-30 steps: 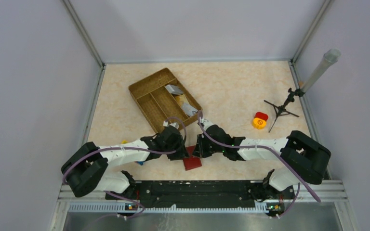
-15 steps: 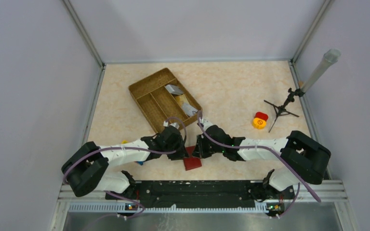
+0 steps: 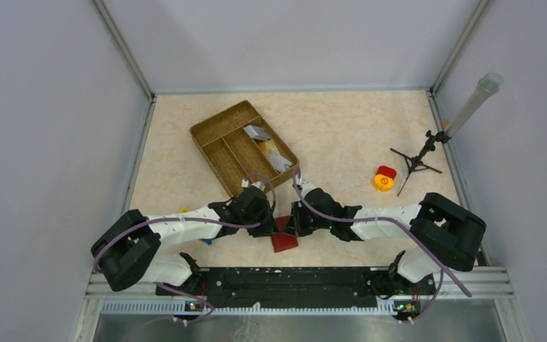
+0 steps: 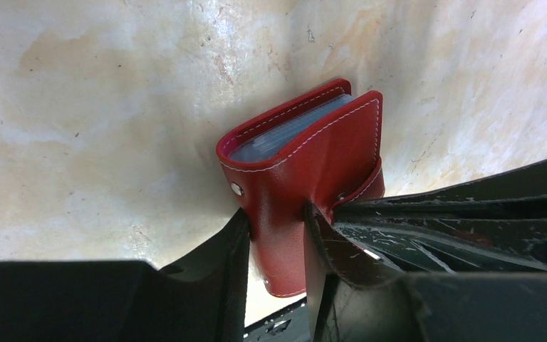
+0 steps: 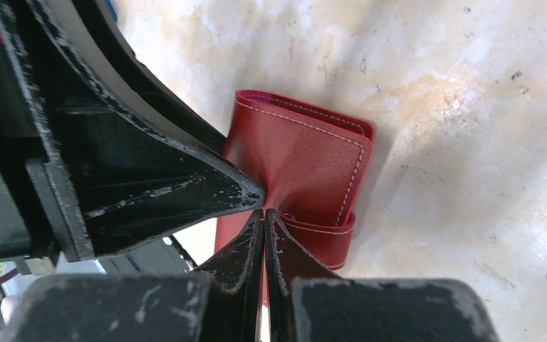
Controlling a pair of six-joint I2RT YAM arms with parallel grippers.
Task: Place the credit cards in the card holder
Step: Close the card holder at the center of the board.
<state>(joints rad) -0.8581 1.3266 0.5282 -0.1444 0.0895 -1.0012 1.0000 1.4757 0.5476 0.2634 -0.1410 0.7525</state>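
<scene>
The red card holder (image 3: 284, 241) lies on the desk (image 3: 342, 135) near its front edge, between the two arms. Both end effectors meet on it.

In the left wrist view the left end effector (image 4: 276, 221) is clamped across the holder's spine. One finger (image 4: 228, 249) presses on each side of the red leather. The holder (image 4: 306, 164) is slightly open there, and clear sleeves show between the covers.

In the right wrist view the fingers of the right end effector (image 5: 264, 214) are pressed almost together. The leather of the holder (image 5: 295, 171) puckers at their tips, which press against it close to the strap.

The credit cards (image 3: 271, 151) are not in the holder. Grey and tan ones lie in the right compartment of the wooden tray (image 3: 217, 135), which stands behind the end effectors. A yellow-red block (image 3: 384, 178) sits well apart on the right, beside a small tripod (image 3: 417, 162).
</scene>
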